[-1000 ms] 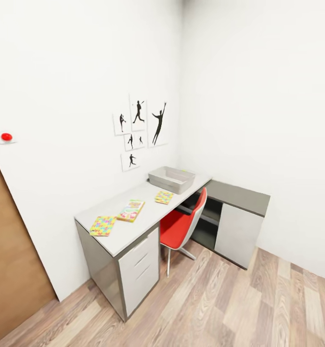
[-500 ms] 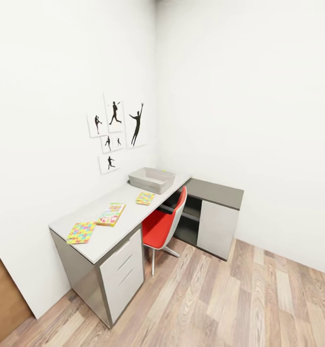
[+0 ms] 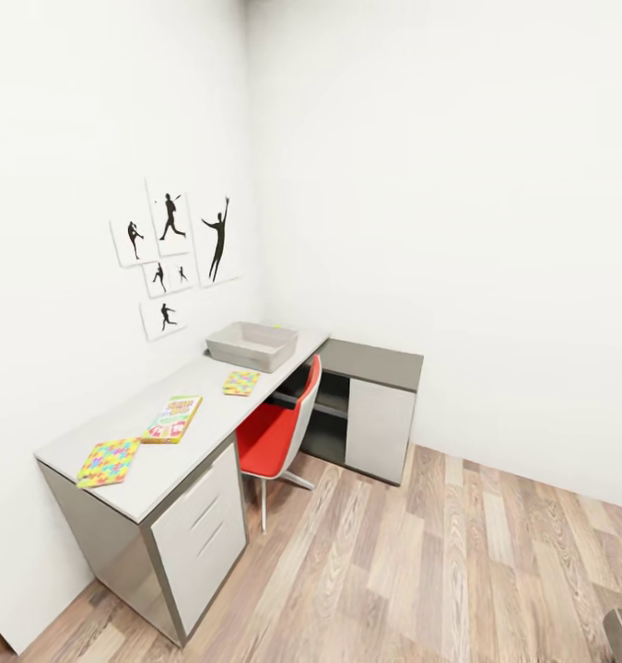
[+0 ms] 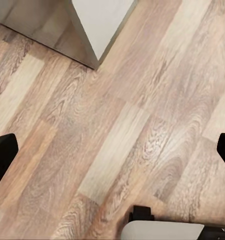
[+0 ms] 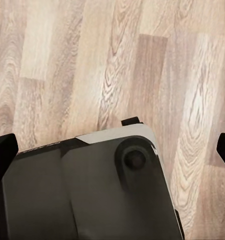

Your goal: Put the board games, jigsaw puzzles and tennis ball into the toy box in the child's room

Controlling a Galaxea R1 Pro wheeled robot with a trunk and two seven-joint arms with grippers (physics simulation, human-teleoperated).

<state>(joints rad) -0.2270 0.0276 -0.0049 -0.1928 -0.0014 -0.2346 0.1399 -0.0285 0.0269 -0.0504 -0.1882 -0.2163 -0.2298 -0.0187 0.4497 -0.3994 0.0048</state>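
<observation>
White desktop holds most of what matters: the table runs from the lower left of the head frame up toward the middle, its long axis slanting to the room's corner. On it, going up that slant, lie a jigsaw puzzle nearest the lower-left end, a board game just past it, a second jigsaw puzzle near the front edge, and the toy box at the far end by the wall. The tennis ball cannot be made out (perhaps a faint speck behind the bin). A red chair stands tucked against the table's front. Both claws hang low over the wood floor, well apart from any toy: the left gripper shows dark fingertips at opposite edges of its wrist picture, spread wide with nothing between, and the right gripper is likewise spread and empty above the robot's base. Every toy lies left of frame centre, so the left arm is judged the nearer one once the robot closes in.
</observation>
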